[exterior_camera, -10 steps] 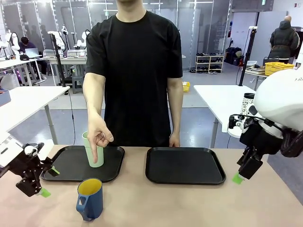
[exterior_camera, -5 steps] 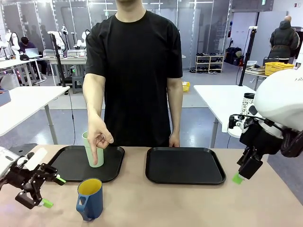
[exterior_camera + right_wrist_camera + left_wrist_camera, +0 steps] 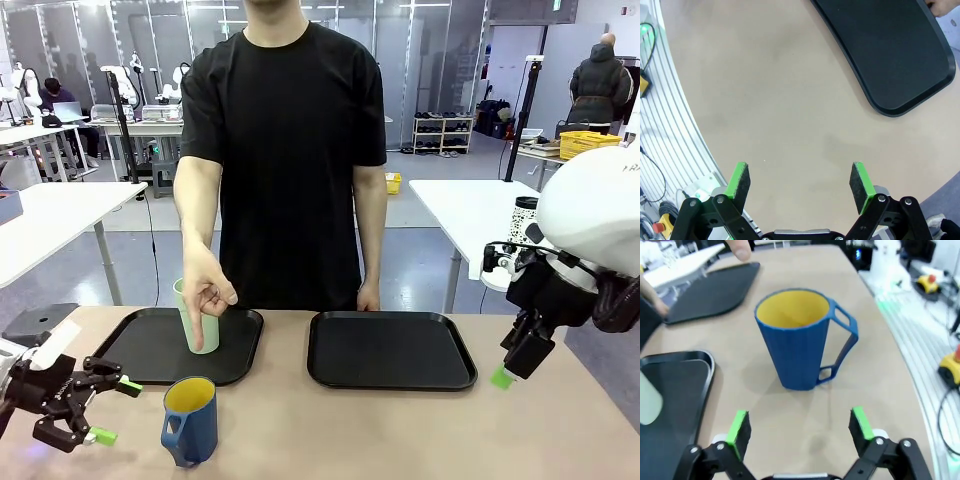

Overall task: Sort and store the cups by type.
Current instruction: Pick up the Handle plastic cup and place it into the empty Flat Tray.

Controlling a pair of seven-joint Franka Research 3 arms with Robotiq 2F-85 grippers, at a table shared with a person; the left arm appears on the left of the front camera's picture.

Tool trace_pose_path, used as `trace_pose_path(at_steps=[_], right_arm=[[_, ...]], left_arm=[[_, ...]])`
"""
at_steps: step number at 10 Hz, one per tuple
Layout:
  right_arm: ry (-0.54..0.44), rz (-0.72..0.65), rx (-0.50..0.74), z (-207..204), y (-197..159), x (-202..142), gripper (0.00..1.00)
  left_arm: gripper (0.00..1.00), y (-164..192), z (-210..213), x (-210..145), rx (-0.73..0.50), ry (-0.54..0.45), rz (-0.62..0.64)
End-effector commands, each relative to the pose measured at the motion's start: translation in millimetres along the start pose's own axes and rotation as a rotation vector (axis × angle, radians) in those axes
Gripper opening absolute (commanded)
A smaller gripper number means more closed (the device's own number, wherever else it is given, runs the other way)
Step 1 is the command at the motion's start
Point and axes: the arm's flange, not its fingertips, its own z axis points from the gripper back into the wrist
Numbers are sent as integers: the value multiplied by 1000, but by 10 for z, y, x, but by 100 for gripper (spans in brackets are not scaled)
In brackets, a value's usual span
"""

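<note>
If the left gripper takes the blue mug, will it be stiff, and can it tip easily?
The blue mug looks like rigid faceted plastic, so it probably keeps its shape. Its yellow inside seems empty, so it is likely light. Its base is narrower than its rim, so a push near the top may tip it.

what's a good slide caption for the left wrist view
Open left gripper lined up on the upright blue mug, yellow inside, standing on the table with its handle to picture right.
</note>
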Motion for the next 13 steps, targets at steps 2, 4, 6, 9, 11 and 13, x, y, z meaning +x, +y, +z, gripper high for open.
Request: trace_pose_path(at_steps=[2,4,6,9,11,13], right_arm=[[-2,-9,-10,-22,8,-8,100],[-2,-9,-10,-22,8,-8,100],[-2,-9,-10,-22,8,-8,100],[-2,-9,-10,-22,8,-8,100],[-2,-9,-10,-22,8,-8,100],[-2,-9,-10,-22,8,-8,100]], left_arm=[[100,-38,-135,-100,-14,-115,23],[100,-35,-130,-95,-14,-125,41],[100,-64,-115,-76,-23,-86,55],[100,-69,-117,-95,-26,-91,63],[100,83,-246,-174,16,-113,51],[100,185,-362,-189,40,-89,12]])
